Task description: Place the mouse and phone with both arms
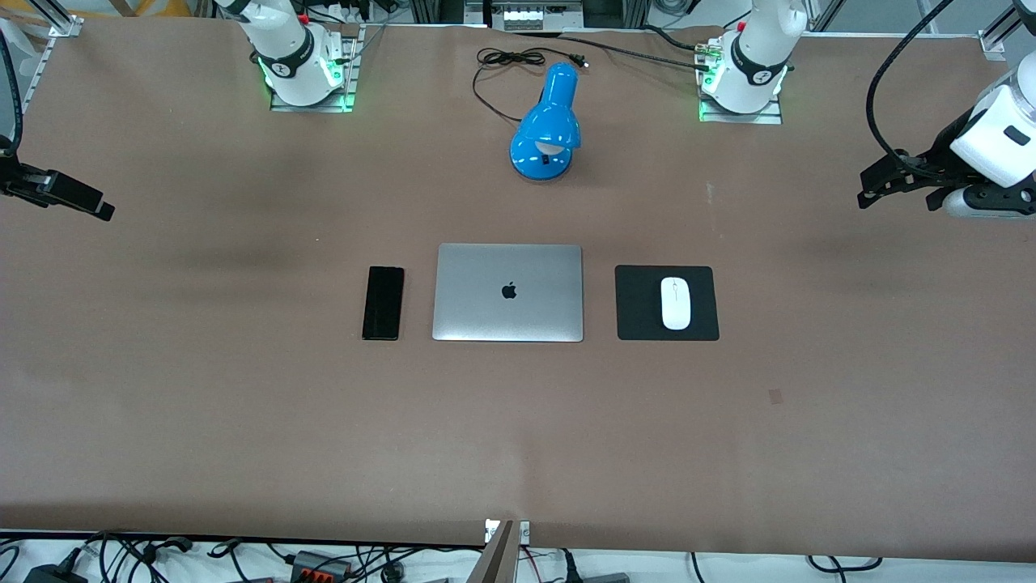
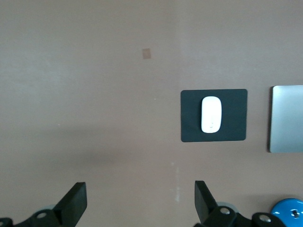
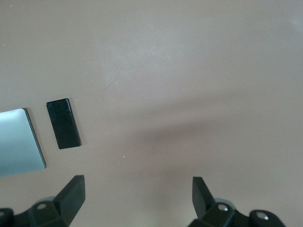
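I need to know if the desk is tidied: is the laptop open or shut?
Shut. The silver laptop lies flat on the table with its lid down and the logo facing up, between the phone and the mouse pad.

**Even overhead light, soft shadows, slightly hazy wrist views**

The front view is evenly and brightly lit from above. The brown table (image 1: 243, 421) shows broad, faint dark shadow bands across the middle left and a dimmer strip along the lower edge. Green indicator lights glow at both arm bases in the upper frame. The silver laptop (image 1: 508, 292) has a mild sheen; the blue lamp (image 1: 549, 125) carries small highlights.

The left wrist view looks paler and softer, with a vague shadow at lower left. The right wrist view shows a diagonal blurred shadow streak across its centre right. The white mouse (image 2: 211, 114) looks nearly overexposed.
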`<move>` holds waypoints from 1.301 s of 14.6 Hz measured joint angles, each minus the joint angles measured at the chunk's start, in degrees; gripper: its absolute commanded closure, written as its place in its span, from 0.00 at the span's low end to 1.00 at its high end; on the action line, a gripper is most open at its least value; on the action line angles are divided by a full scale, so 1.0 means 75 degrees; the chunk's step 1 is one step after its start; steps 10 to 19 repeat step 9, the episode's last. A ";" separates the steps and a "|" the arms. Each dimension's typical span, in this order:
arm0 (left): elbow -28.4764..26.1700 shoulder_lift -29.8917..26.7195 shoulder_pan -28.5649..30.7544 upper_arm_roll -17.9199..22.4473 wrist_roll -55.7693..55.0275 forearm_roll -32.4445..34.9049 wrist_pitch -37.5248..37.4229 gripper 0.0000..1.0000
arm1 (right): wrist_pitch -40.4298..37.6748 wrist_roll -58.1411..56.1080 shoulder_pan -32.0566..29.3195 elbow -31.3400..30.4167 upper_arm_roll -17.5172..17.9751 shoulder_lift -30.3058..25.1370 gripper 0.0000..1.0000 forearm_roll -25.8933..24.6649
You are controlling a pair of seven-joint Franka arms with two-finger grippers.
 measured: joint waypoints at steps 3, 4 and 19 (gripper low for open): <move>0.0033 -0.0001 -0.0004 -0.0002 0.0002 0.0059 0.0001 0.00 | 0.0000 -0.0016 0.0008 0.0006 0.0040 0.0000 0.00 -0.0001; 0.0034 0.0000 -0.0004 -0.0002 0.0002 0.0060 0.0000 0.00 | 0.0000 -0.0072 0.0008 0.0006 0.0041 0.0000 0.00 -0.0021; 0.0034 0.0000 -0.0004 -0.0002 0.0012 0.0060 0.0000 0.00 | -0.0004 -0.0241 0.0031 0.0010 0.0105 0.0000 0.00 -0.0380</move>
